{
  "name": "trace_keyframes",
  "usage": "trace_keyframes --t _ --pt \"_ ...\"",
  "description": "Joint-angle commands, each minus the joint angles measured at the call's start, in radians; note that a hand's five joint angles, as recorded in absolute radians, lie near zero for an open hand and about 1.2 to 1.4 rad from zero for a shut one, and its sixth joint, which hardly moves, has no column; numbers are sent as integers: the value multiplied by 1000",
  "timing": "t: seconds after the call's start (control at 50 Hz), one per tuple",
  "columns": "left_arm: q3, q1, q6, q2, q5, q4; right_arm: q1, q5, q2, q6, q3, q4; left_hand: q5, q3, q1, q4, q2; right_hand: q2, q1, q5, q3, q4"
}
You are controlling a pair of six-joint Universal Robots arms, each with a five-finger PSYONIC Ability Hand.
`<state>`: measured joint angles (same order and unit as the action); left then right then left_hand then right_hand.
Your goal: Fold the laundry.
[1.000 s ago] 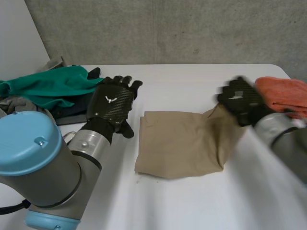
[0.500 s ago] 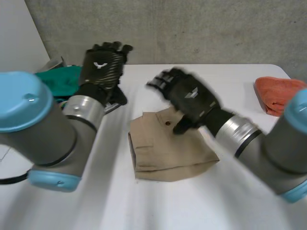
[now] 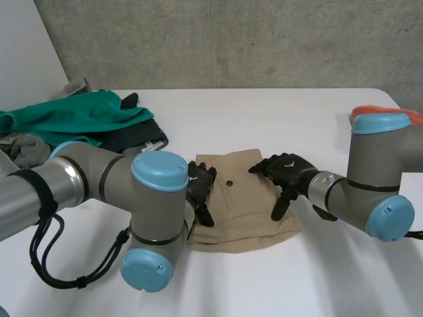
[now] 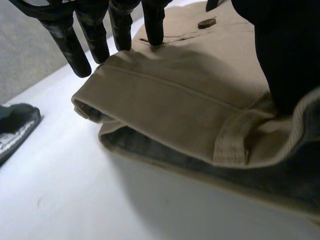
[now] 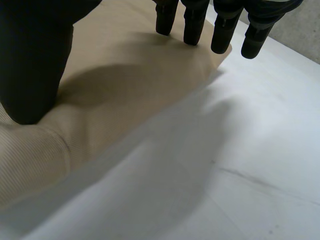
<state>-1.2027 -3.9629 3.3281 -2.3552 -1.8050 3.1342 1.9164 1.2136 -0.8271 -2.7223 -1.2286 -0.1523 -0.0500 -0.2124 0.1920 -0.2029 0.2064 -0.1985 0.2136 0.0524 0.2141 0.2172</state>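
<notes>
A green cloth (image 3: 73,117) lies at the far left of the table (image 3: 264,284). The left robot hand (image 3: 200,187) rests on the left edge of the folded tan garment (image 3: 244,214) at the table's middle, fingers straight and slightly spread, tips pressing the fabric. The right robot hand (image 3: 285,173) lies on the garment's right side, fingers straight, thumb pressing the cloth. An orange cloth (image 3: 415,119) sits behind the right arm.
</notes>
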Motion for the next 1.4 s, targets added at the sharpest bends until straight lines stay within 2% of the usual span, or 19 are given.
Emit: trace_keyframes --t 0.02,0.08,0.14,0.26,0.38,0.44,0.52,0.64,0.74,0.88,0.98,1.4 --pt "-3 19 -2 92 13 -59 -2 29 -116 33 -40 26 8 -4 24 -14 10 24 -39 -52 -40 -43" --pt "-2 16 -2 178 36 -59 -2 30 -180 35 -81 74 26 13 7 4 -7 24 -39 -52 -40 -43" --pt "0 10 -2 240 71 -59 3 27 -248 35 -181 207 26 14 7 4 -8 24 -39 -52 -40 -43" --pt "-21 -58 -7 381 219 -59 16 8 -449 33 -487 500 29 16 4 7 -10 24 -39 -52 -40 -43" --pt "-78 -104 -74 439 410 -59 58 -46 -475 38 -724 622 17 5 16 -5 1 24 -39 -52 -40 -43" --pt "-83 -116 -117 439 447 -59 72 -101 -463 44 -828 689 8 -4 24 -13 10 24 -39 -52 -40 -43" --pt "-83 -116 -130 429 449 -57 76 -126 -446 46 -862 764 8 -4 24 -14 10 24 -39 -52 -40 -43" --pt "-84 -116 -134 422 447 -57 81 -109 -334 81 -845 879 8 -4 24 -14 10 24 -39 -52 -40 -43" --pt "-86 -118 -136 418 447 -55 81 -75 -293 124 -813 933 8 -4 24 -14 10 24 -39 -52 -40 -43" --pt "-86 -118 -137 410 447 -52 79 -51 -211 162 -743 936 8 -4 24 -14 10 24 -39 -52 -40 -43" --pt "-86 -118 -137 409 447 -52 79 -49 -195 167 -707 936 11 -1 22 -11 7 -86 71 57 70 67" --pt "-87 -119 -137 399 447 -51 138 -45 -99 150 -520 889 11 -1 22 -11 7 -198 183 169 182 179"
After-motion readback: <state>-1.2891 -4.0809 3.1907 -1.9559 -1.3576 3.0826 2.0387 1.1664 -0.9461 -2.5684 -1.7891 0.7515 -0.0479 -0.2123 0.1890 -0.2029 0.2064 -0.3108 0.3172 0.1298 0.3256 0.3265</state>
